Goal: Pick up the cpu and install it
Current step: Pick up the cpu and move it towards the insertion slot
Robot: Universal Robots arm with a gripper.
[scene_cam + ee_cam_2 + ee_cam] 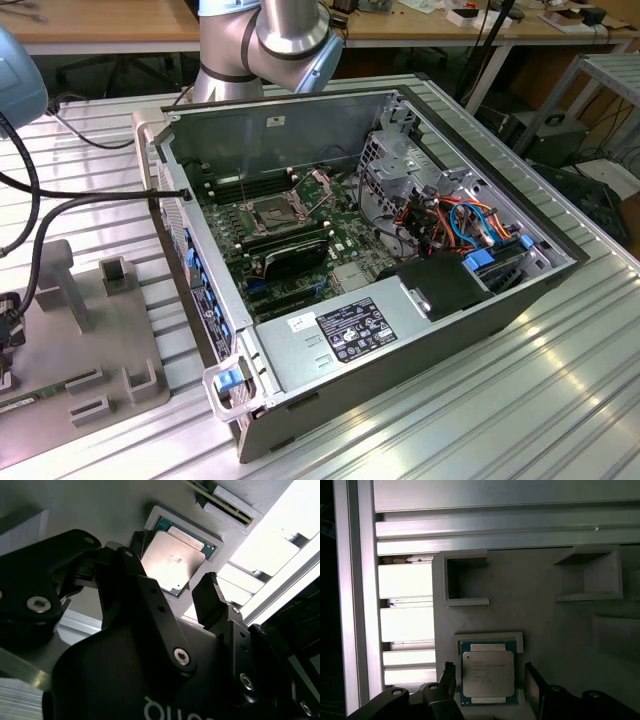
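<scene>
- We see the cpu (pixel 487 674) lying flat in a shallow framed pocket of the grey holder plate (pixel 535 620), close to the plate edge that borders the ribbed aluminium table (pixel 405 622).
- The cpu's silver lid carries several lines of small dark print in the first wrist view. We cannot make out the words.
- The claw (pixel 490 682) hangs over the cpu with its jaws spread wide. One of the dark fingers (pixel 534 681) stands on each side of the chip, and a gap shows on both sides.
- In the second wrist view the cpu (pixel 172 560) lies between the same parted fingers, and white lettering on the claw body is cut off by the picture edge.
- A memory stick (pixel 220 502) lies in another slot of the plate.
- In the exterior view the open computer case (pixel 400 300) lies on the table, its socket (pixel 270 212) bare on the board.
- A black label (pixel 350 328) with white print sits on the power supply, and a small white sticker (pixel 273 122) on the case wall. Both are too small to read.
</scene>
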